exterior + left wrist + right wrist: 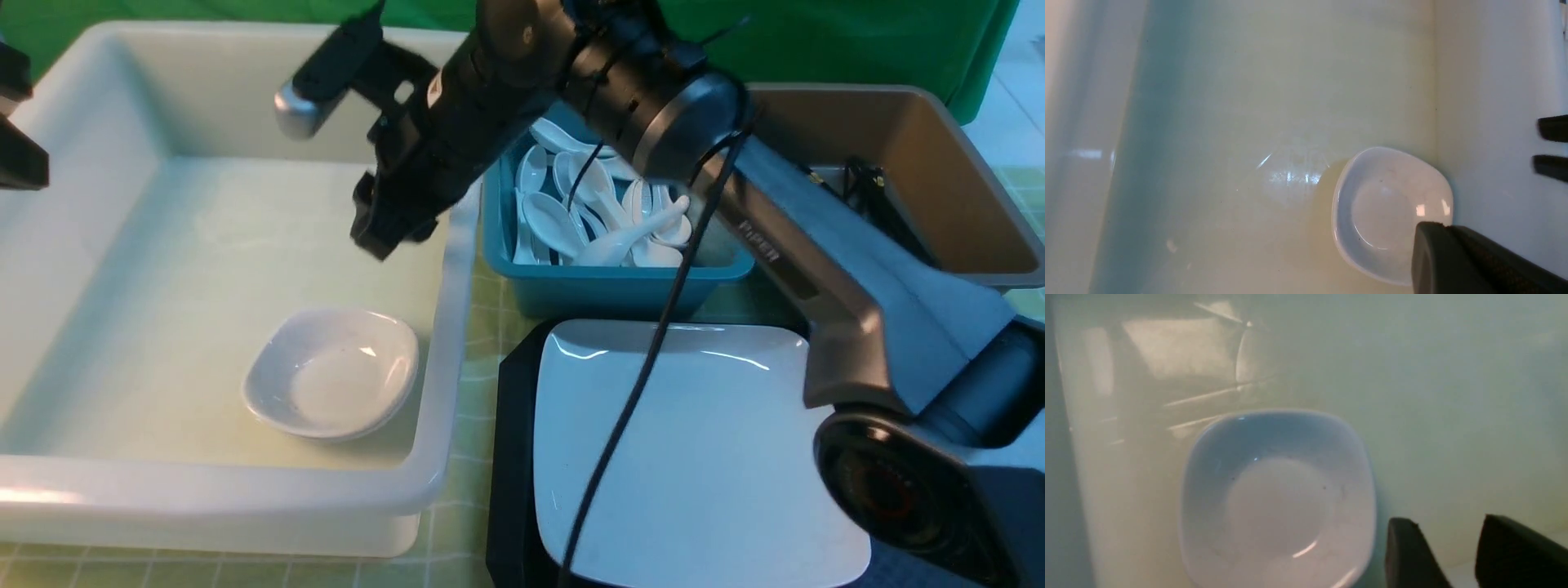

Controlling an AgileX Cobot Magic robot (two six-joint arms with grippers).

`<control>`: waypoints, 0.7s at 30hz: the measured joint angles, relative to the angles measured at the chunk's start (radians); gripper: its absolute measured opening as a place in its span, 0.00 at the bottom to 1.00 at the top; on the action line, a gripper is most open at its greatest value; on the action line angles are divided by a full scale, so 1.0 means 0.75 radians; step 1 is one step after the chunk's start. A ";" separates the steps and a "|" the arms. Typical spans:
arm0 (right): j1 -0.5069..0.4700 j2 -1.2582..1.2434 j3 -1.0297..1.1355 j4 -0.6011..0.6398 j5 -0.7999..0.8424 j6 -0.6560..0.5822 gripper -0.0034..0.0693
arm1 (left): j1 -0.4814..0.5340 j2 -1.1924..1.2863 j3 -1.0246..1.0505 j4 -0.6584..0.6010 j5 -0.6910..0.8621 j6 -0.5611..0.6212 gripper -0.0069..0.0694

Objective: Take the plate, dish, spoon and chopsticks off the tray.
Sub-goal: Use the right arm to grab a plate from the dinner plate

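White and glazed, the small rounded dish is seen on the floor of the large white plastic tub, toward its near right corner, and is judged cleared. The large white square plate is not yet removed from the black textured tray. Spoon and chopsticks are not seen on the tray's visible part. The right gripper is held above the dish, apart from it, with jaws spread and empty. The left gripper is closed.

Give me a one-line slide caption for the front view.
The right end effector hovers over the small dish in the white tub; the square plate sits on the black tray.
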 joint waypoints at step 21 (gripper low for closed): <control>0.000 -1.331 0.913 -0.597 0.007 0.531 0.05 | 0.000 0.000 0.000 -0.031 -0.008 0.000 0.09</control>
